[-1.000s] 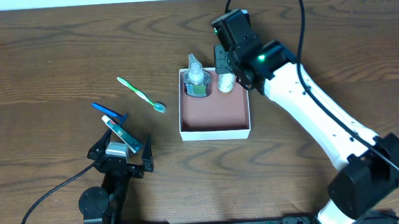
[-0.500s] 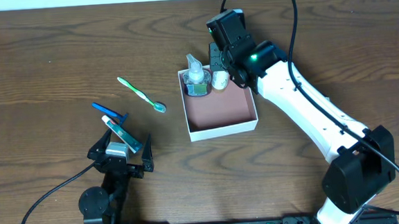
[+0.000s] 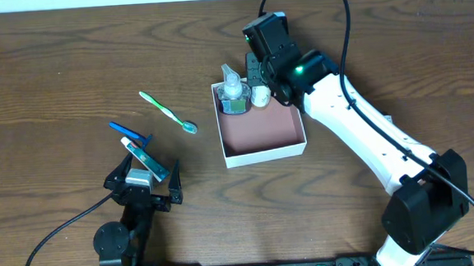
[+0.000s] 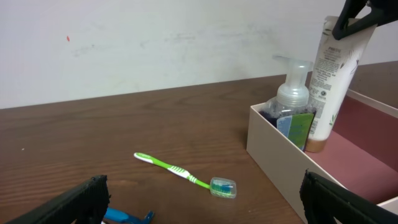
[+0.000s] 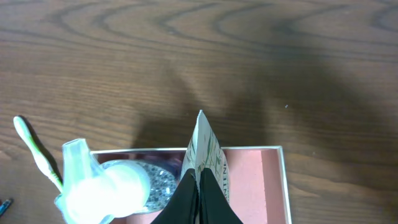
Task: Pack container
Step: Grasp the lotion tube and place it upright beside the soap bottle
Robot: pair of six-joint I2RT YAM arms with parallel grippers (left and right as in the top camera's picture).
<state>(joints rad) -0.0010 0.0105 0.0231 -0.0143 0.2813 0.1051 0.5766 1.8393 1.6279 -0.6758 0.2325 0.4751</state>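
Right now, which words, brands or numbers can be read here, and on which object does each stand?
"TENE", only partly visible: on the white tube that the right gripper pinches.
Small print on the same tube, left wrist view: too small to read.
Label on the pump bottle in the container: blurred, unreadable.
No other text visible.

On the white tube [image 5: 209, 163], in the right wrist view, some capital letters run along its side. They seem to read "TENE", perhaps the end of a longer brand name. In the left wrist view the same tube [image 4: 329, 74] carries several lines of small dark print, too small to read. The green label [image 4: 301, 127] on the pump bottle [image 4: 291, 102] is too blurred to read.
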